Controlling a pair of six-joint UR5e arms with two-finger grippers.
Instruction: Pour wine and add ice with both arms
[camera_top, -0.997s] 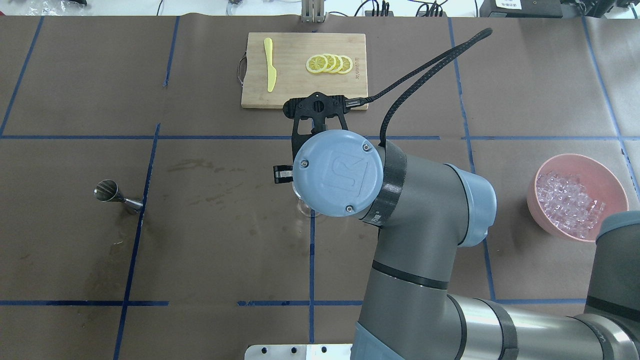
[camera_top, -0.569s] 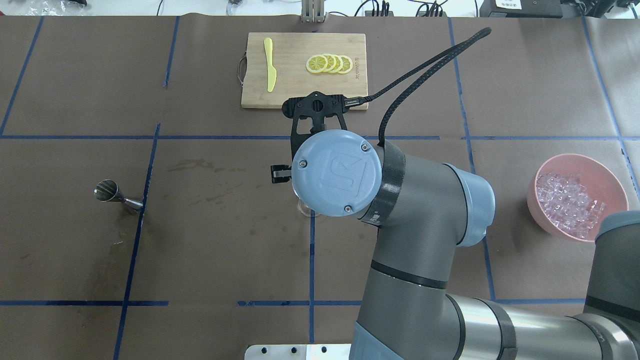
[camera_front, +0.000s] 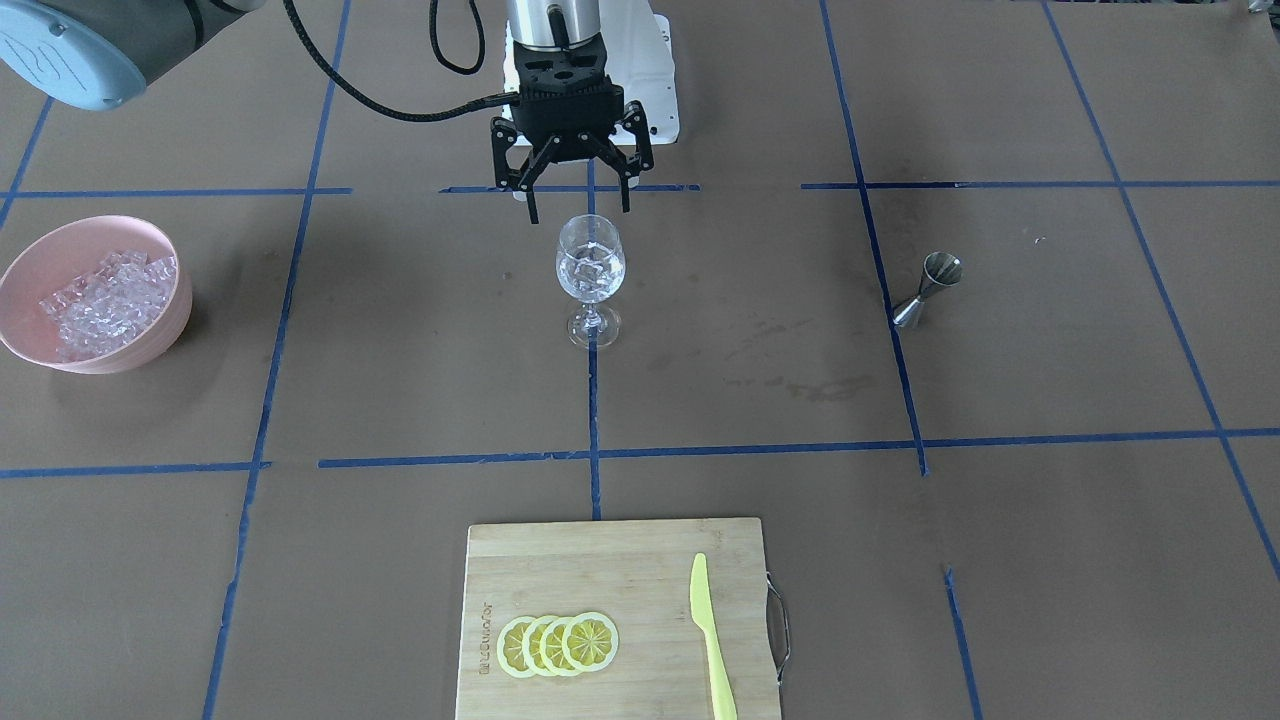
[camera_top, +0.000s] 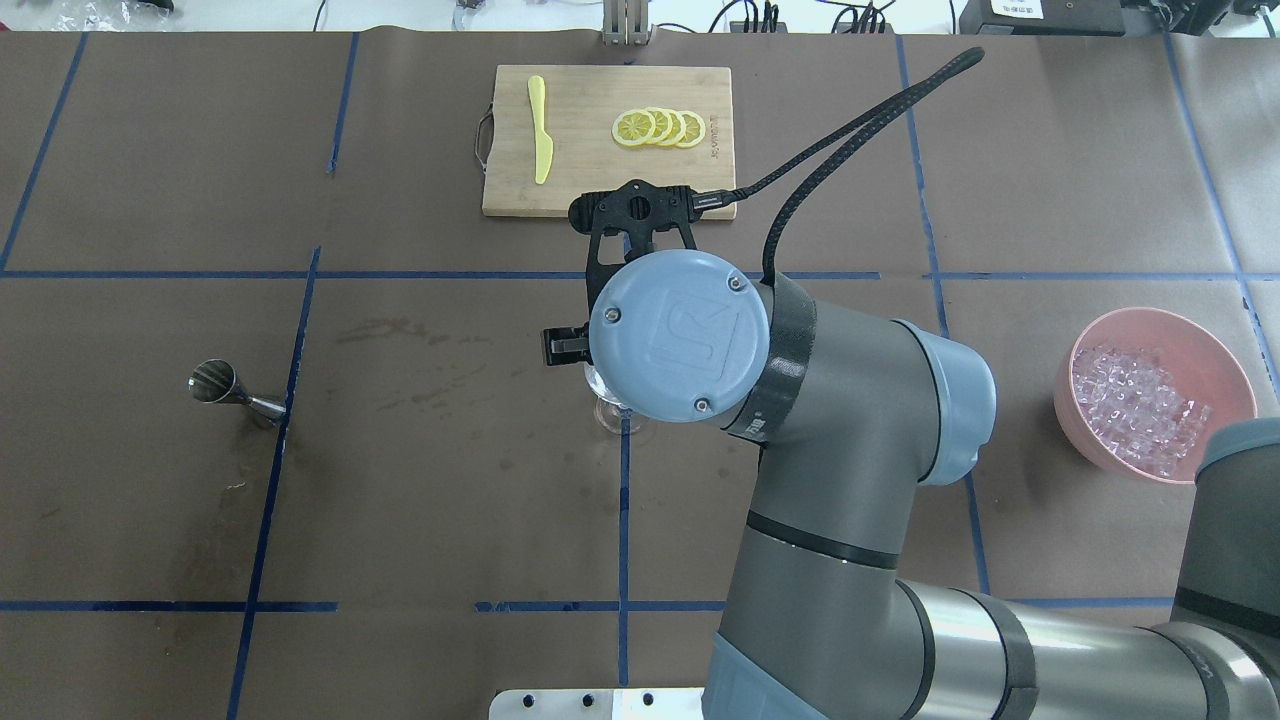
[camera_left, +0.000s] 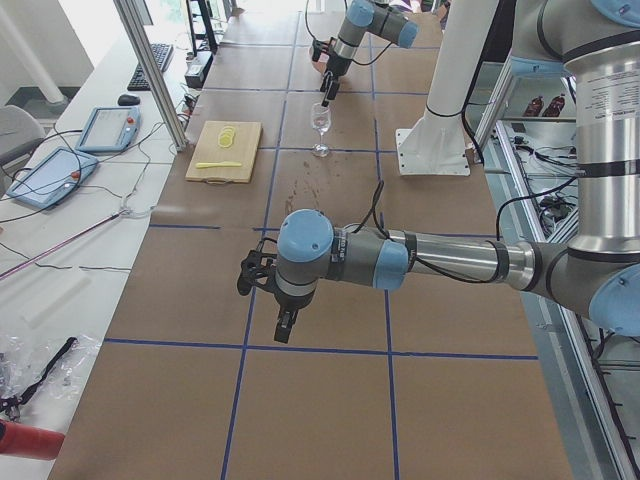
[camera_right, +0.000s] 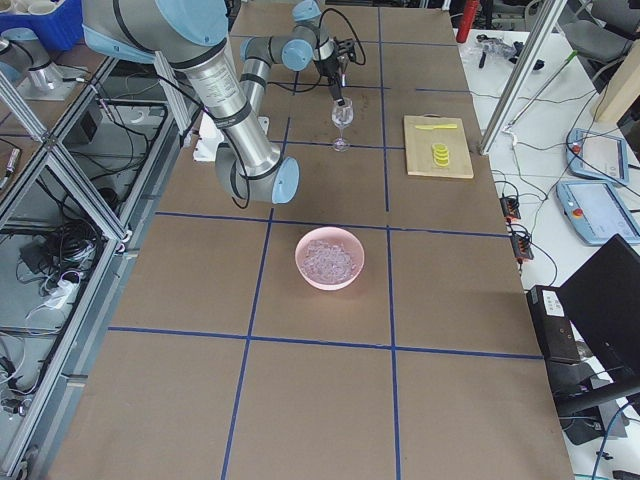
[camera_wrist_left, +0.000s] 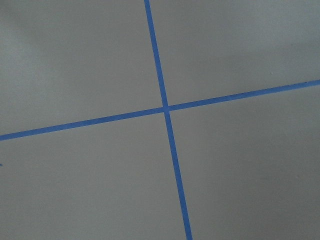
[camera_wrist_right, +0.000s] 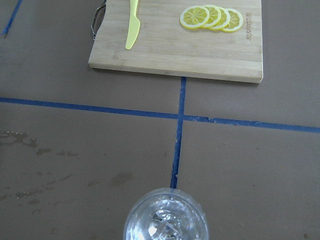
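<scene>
A clear wine glass stands at the table's middle with a few ice cubes in its bowl; the right wrist view looks down into it. My right gripper hangs open and empty just above and behind the glass's rim. In the overhead view the wrist hides most of the glass. More ice lies heaped in a pink bowl on the robot's right. My left gripper shows only in the exterior left view, over bare table; I cannot tell whether it is open or shut. No wine bottle is in view.
A steel jigger stands on the robot's left. A bamboo cutting board on the far side holds lemon slices and a yellow knife. Faint wet stains mark the brown paper.
My right wrist has shifted slightly toward the cutting board, so more of the glass's foot shows in the overhead view. My right gripper has opened; nothing else has moved.
</scene>
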